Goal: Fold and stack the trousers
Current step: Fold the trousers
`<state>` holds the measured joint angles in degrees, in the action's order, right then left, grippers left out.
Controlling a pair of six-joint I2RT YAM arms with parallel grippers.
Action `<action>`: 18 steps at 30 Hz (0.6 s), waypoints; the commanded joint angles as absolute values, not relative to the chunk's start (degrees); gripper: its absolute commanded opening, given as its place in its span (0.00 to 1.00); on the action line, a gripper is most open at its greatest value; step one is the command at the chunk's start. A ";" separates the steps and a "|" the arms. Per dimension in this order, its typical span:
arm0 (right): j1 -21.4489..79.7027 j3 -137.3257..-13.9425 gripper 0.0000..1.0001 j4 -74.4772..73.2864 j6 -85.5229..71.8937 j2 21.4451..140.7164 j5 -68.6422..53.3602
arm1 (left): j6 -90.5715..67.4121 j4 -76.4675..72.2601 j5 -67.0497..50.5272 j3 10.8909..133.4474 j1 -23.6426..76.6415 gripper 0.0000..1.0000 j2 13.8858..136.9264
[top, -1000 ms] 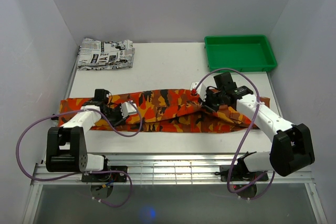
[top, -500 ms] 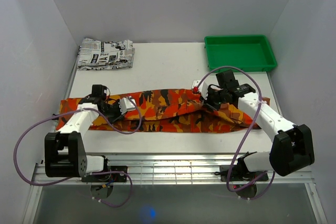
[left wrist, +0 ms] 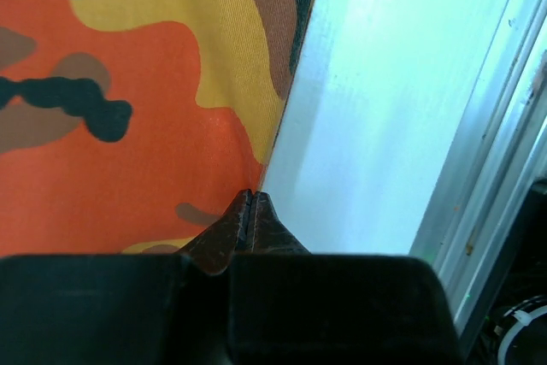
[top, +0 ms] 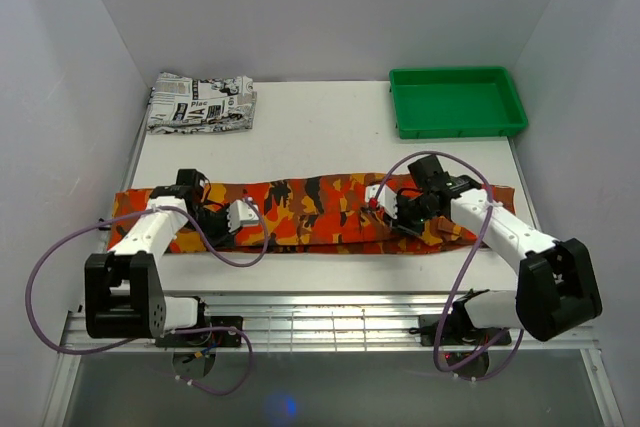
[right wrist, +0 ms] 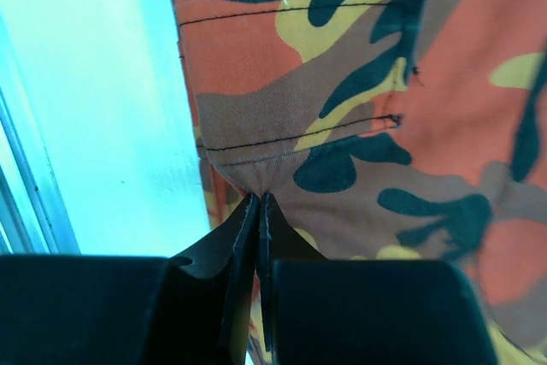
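The camouflage trousers (top: 310, 212) lie flat in a long narrow band across the near part of the table, folded lengthwise. My left gripper (top: 240, 225) rests on their left part. In the left wrist view it (left wrist: 250, 198) is shut at the cloth's (left wrist: 128, 126) near edge. My right gripper (top: 395, 219) rests on their right part. In the right wrist view it (right wrist: 261, 198) is shut on a puckered bit of the cloth (right wrist: 342, 108) below a stitched pocket.
A folded black-and-white newspaper-print garment (top: 200, 104) lies at the back left. A green tray (top: 458, 102) stands at the back right. The table's metal rail (top: 330, 312) runs along the near edge. White walls enclose three sides.
My right gripper has moved toward the near edge and down, laying the raised fold flat. My left gripper rose slightly, then moved toward the near edge.
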<state>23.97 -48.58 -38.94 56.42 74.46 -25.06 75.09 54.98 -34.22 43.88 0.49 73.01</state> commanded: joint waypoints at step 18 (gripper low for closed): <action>18.92 -55.61 0.92 -45.25 55.37 75.33 -24.17 | 71.72 47.99 -28.56 42.27 0.26 0.00 81.48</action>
<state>24.12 -48.97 -40.66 56.97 80.12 -23.66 71.53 50.57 -31.97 41.67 0.51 81.91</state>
